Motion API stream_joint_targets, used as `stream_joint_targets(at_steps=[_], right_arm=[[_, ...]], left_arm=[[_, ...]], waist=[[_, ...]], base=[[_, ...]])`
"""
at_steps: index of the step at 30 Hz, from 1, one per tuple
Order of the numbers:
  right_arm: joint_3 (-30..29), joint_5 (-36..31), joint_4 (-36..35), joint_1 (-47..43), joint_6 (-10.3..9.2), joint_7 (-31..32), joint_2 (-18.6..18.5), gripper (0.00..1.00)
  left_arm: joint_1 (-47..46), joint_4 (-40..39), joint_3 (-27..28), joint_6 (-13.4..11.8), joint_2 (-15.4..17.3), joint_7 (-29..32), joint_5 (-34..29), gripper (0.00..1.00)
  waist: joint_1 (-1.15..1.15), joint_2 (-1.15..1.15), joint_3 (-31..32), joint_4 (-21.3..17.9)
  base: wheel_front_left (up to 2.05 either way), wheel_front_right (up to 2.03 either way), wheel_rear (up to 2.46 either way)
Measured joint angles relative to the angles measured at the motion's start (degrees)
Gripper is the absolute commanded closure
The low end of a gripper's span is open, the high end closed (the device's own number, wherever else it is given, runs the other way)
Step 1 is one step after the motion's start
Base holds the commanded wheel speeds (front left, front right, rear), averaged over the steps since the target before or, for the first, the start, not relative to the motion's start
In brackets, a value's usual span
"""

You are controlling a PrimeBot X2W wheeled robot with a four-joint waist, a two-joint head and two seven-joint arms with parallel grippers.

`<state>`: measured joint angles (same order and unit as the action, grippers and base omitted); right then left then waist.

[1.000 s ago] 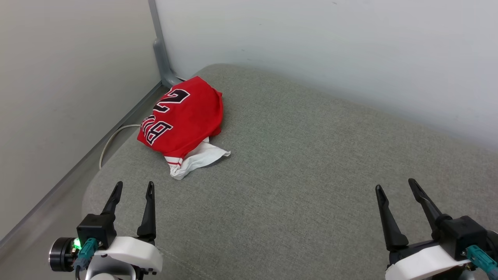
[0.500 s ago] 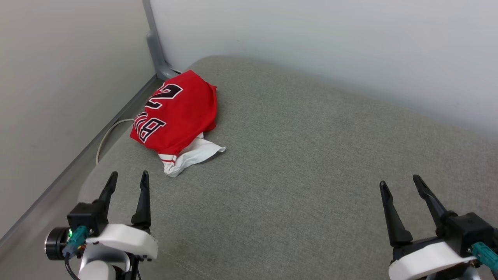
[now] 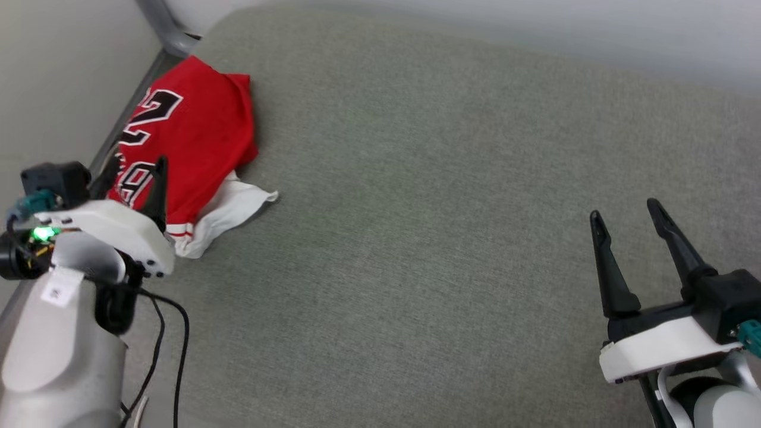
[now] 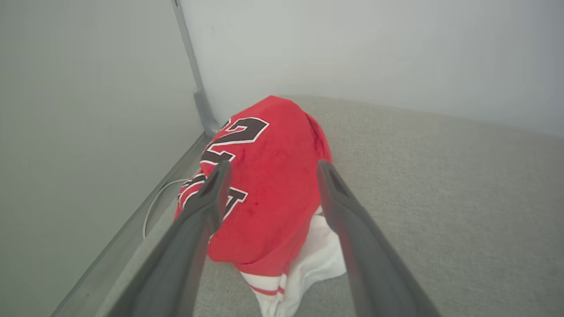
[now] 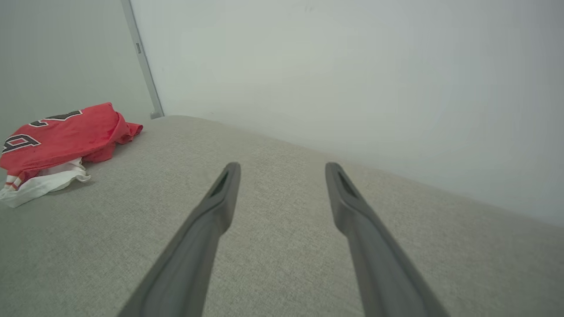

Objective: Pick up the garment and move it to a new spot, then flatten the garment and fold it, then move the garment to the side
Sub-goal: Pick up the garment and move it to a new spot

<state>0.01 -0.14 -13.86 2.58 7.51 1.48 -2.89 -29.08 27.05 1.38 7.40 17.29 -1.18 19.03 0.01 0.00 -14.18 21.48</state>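
The garment [image 3: 190, 131], a crumpled red jersey with white fabric sticking out from under it, lies at the grey fabric cushion's [image 3: 416, 249] far left corner. The left pincer [image 4: 272, 172], released, aims at it for the pickup, which likely calls for lowering and closing. The right pincer [image 3: 623, 210], released, hangs over the cushion's near right.

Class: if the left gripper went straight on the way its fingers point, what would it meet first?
Most likely the garment, which sits framed between the fingers of the open left gripper; how far off it lies is unclear.
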Motion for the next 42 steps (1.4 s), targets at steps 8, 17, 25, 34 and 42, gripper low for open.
stream_joint_targets(at_steps=[8, 17, 25, 34, 42], right_arm=[[0.07, -0.29, -0.31, 3.92, 0.0, -0.45, 0.0, 0.0], [0.67, -0.47, 0.02, 7.21, 0.0, -1.32, 0.0, 0.0], [0.54, -0.32, 0.38, 8.11, 0.0, -1.53, -0.01, 0.0], [-0.59, 0.46, 1.37, 7.77, 0.0, -1.96, -0.01, 0.0], [-1.01, 1.91, 3.31, 5.49, 0.0, -2.71, -0.01, 0.0]], left_arm=[[-10.11, 7.38, -6.56, 0.1, 10.68, 16.13, 11.79, 0.0], [-15.96, 13.73, -12.81, 0.1, 18.76, 28.28, 19.37, 0.0], [-17.63, 17.52, -15.15, 0.14, 21.79, 36.98, 26.73, 1.0], [-17.74, 21.15, -16.82, -0.26, 20.38, 30.14, 25.42, 1.0], [-18.75, 22.97, -18.07, -1.79, 18.25, 19.11, 21.75, 1.0]], waist=[[0.0, 0.0, -8.41, -4.96], [0.01, 0.0, -16.22, -9.8], [0.0, 0.0, -18.83, -12.53], [0.0, 0.0, -15.95, -12.42], [0.0, 0.0, -9.21, -11.36]], base=[[0.0, 0.0, 0.0], [0.0, 0.0, 0.0], [0.0, 0.0, 0.0], [0.0, 0.0, 0.0], [0.0, 0.0, 0.0]])
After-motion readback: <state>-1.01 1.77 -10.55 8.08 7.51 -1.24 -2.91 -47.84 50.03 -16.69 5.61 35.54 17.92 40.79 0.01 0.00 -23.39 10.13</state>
